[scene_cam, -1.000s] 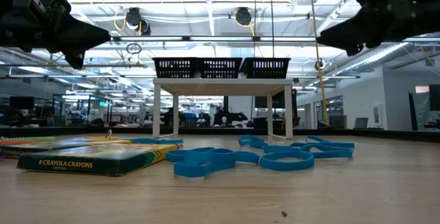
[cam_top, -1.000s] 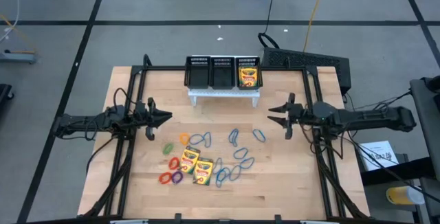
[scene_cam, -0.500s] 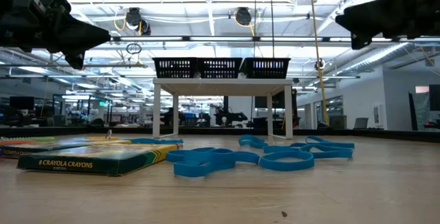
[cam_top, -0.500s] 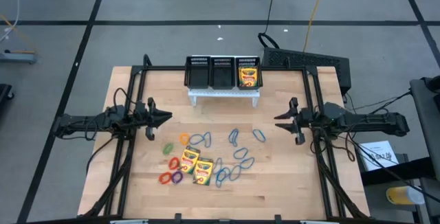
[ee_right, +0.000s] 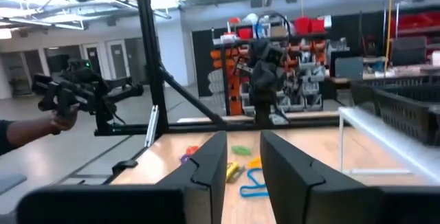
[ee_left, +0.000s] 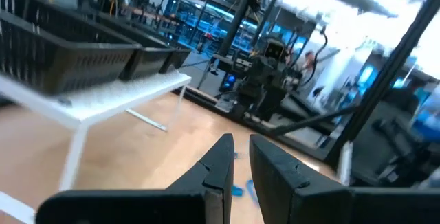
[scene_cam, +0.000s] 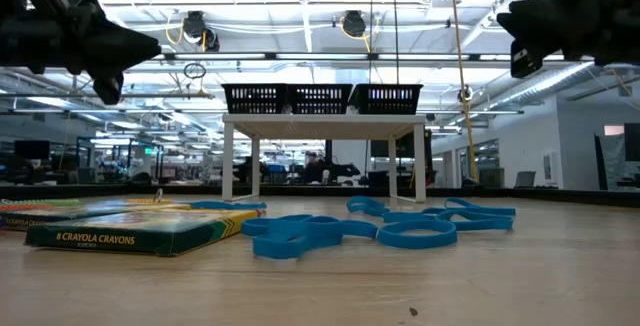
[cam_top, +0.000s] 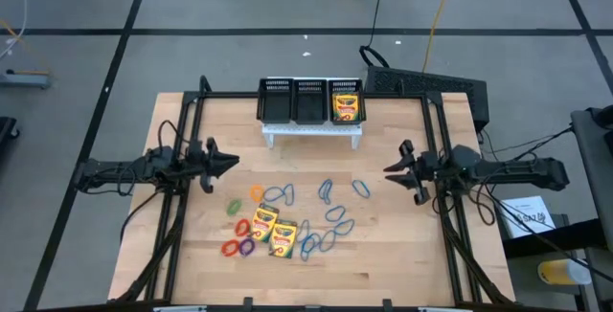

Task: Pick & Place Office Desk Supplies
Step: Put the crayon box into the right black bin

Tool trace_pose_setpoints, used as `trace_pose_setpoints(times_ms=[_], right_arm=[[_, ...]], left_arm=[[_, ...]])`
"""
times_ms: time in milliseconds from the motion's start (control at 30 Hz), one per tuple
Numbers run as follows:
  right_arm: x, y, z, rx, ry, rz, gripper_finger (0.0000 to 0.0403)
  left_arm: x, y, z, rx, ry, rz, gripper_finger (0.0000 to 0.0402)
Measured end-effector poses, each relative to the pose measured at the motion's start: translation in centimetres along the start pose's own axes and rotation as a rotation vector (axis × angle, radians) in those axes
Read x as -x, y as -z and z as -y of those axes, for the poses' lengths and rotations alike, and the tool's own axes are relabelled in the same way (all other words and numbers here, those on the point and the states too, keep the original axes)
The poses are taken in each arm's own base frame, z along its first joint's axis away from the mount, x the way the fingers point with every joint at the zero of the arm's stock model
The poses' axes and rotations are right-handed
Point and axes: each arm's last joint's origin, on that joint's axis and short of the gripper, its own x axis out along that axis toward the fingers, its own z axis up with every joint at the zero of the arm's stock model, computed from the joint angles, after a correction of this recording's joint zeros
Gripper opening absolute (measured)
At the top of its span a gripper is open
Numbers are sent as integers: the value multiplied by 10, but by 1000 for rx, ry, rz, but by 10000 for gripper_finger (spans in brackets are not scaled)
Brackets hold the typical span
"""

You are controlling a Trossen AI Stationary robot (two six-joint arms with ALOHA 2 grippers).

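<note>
Crayon boxes (cam_top: 272,232): two lie flat and touching near the middle of the tabletop (cam_top: 402,255), toward its front edge, and a third stands in the right compartment of the mesh organiser (cam_top: 309,100) at the back edge. Blue loops (cam_top: 326,226) are scattered just right of the flat boxes, reaching toward the table's centre; small orange, green, red and purple loops (cam_top: 239,231) sit just left of them. The organiser rests on a low white stand (cam_top: 313,130). Bare wood runs along the front edge, both side edges and both front corners, with open board between the stand and the loops.

The left gripper (cam_top: 233,162) hangs over the left side of the table, arm level, pointing inward, clear of everything; its fingers (ee_left: 278,165) stand almost together with a thin gap, holding nothing. The right gripper (cam_top: 389,169) hangs over the right side, pointing inward, well apart from the loops; its fingers (ee_right: 292,165) are parted by a narrow gap, empty.

The boxes are printed card, the loops thin and flat, the tabletop pale wood planks, the organiser black mesh.
</note>
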Motion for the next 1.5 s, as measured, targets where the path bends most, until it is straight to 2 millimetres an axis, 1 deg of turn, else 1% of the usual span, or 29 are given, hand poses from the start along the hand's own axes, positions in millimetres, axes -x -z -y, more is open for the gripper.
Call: trace_pose_setpoints(times_ms=[100, 300, 533, 733, 800, 900, 1033, 1100, 1167, 1233, 1300, 1433, 1500], right_arm=[[0, 4, 0, -1, 5, -37, 72], [0, 10, 1, -36, 16, -105, 70], [0, 10, 1, -44, 17, -102, 70], [0, 10, 1, -43, 16, -101, 70], [0, 10, 1, -44, 17, -101, 70], [0, 10, 1, -44, 17, -102, 70], [0, 10, 1, -44, 17, -102, 70], [0, 10, 1, -44, 17, -102, 70], [0, 10, 1, -44, 17, -102, 70], [0, 10, 1, -44, 17, -102, 70], [0, 10, 1, -44, 17, -102, 70], [0, 10, 1, -45, 17, -102, 70], [0, 10, 1, -45, 17, -102, 71]], left_arm=[[0, 0, 0, 57, -8, 6, 56], [0, 0, 0, 42, -17, 11, 56], [0, 1, -2, -2, -53, -1, 56], [-1, 3, -4, 112, -94, -8, 60], [-3, 2, -2, 194, -72, 3, 75], [-6, 1, -1, 299, -58, -1, 114], [-11, 10, -3, 346, -92, -93, 185], [-14, 15, -2, 364, -63, -156, 216], [-18, 17, 1, 402, -16, -200, 239], [-21, 20, 6, 422, 30, -233, 253], [-24, 23, 9, 423, 48, -263, 258], [-32, 28, 16, 406, 16, -322, 256], [-38, 28, 21, 414, -1, -340, 253]])
